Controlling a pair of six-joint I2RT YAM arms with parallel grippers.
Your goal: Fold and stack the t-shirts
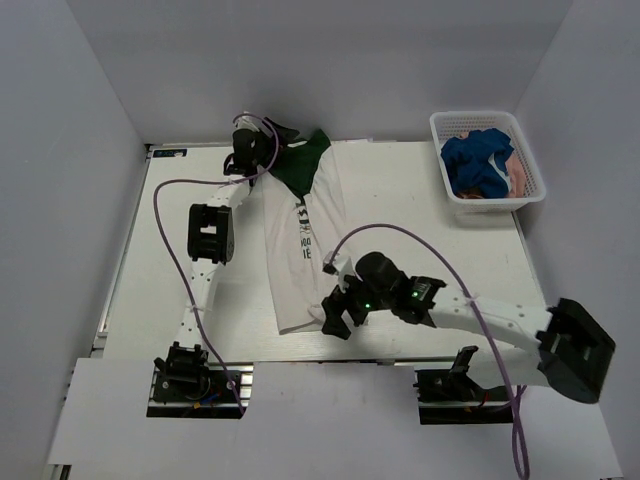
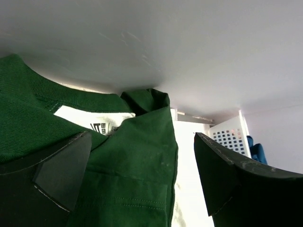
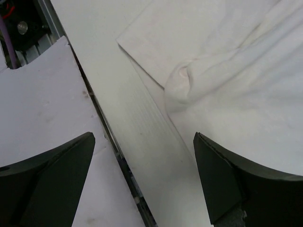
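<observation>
Low centre of the frame, the right gripper [image 1: 337, 312] is hanging with its fingers spread wide over the bottom hem of the cream t-shirt [image 1: 300, 250], gripping nothing. Toward the upper left, the left gripper [image 1: 250, 150] is gaping too, its fingers [image 2: 61, 170] straddling the shirt's green sleeve fold by the collar. Upper right, the blue t-shirt [image 1: 475, 160] and the pink t-shirt [image 1: 520, 178] are lying bunched in the white basket [image 1: 495, 204].

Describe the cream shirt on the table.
The cream t-shirt, soft cloth with dark green sleeves, ribbed green collar, neck label and black print, lies on the white table folded lengthwise into a narrow strip, collar far, hem near. The open left tool straddles its green cloth; the open right tool hovers by its hem corner.
</observation>
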